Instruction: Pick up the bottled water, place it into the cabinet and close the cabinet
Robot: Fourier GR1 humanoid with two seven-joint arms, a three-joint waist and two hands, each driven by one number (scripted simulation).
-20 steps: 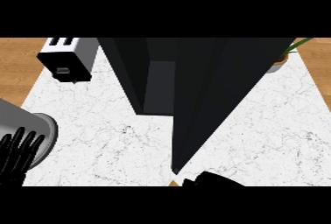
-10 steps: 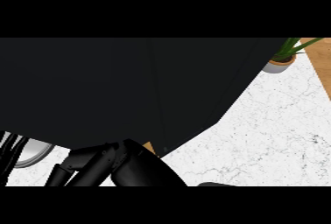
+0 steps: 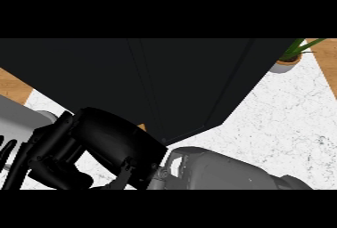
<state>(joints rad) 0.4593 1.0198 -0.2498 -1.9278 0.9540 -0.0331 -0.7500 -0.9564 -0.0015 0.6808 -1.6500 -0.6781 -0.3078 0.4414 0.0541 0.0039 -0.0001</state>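
The black cabinet [image 3: 178, 84] fills the upper part of the head view, and its lower corner points down at the counter's middle. My right hand [image 3: 108, 144] is large and close in the lower left, just below the cabinet's bottom edge. Its grey forearm [image 3: 223, 171] comes in from the lower right. Whether it holds anything is hidden. At the far left edge, thin straight fingers of my left hand [image 3: 5, 149] show in front of a grey round container. No bottled water is visible.
The white marble counter [image 3: 276, 129] shows to the right of the cabinet. A potted plant [image 3: 286, 62] stands at its far right corner. Brown wood shows at the left edge [image 3: 13, 87] and at the top right [image 3: 327, 67].
The cabinet has grown to fill the view's top and the toaster has gone out of sight. My right hand and forearm have risen into the lower left, much closer than before.
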